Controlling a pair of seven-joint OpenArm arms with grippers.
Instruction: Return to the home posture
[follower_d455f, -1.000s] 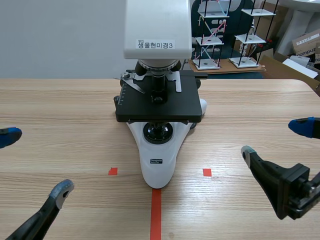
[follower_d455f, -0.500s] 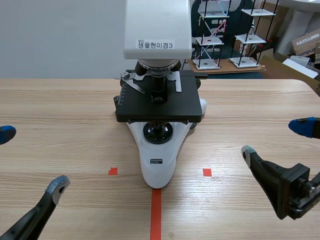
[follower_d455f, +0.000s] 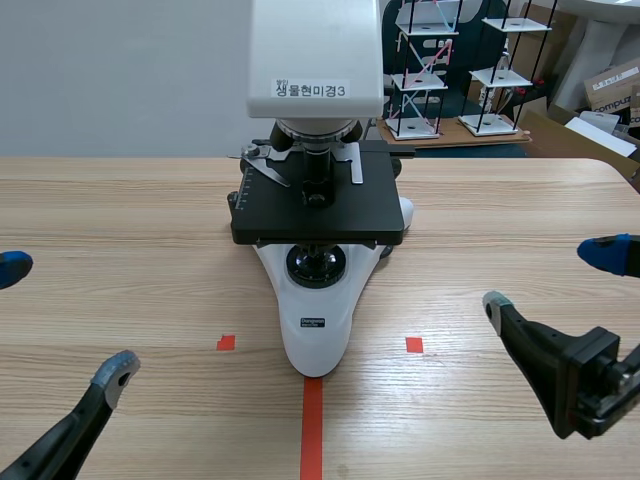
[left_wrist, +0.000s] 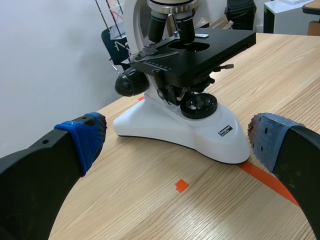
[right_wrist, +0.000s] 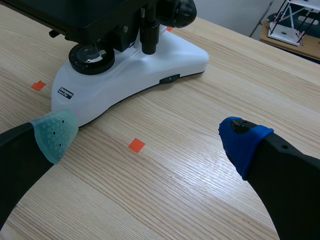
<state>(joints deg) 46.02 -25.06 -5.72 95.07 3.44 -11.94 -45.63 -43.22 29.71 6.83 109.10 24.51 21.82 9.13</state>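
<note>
Flanking the microscope (follower_d455f: 315, 320) at the middle of the table (follower_d455f: 130, 215): left gripper (follower_d455f: 65, 320) and right gripper (follower_d455f: 549, 278), both held up above the table, fingers spread wide, grasping nothing. The microscope lies ahead of and between them, well apart from either. Its long axis runs away from the robot, and neither arm is markedly nearer. Judgement: withdrawal to home needs no release, only clearance from the base. Materials: glossy white moulded base; matte black square stage (follower_d455f: 318, 210); pale wood-grain table; soft dotted pads (right_wrist: 55, 131), grey-green and blue.
</note>
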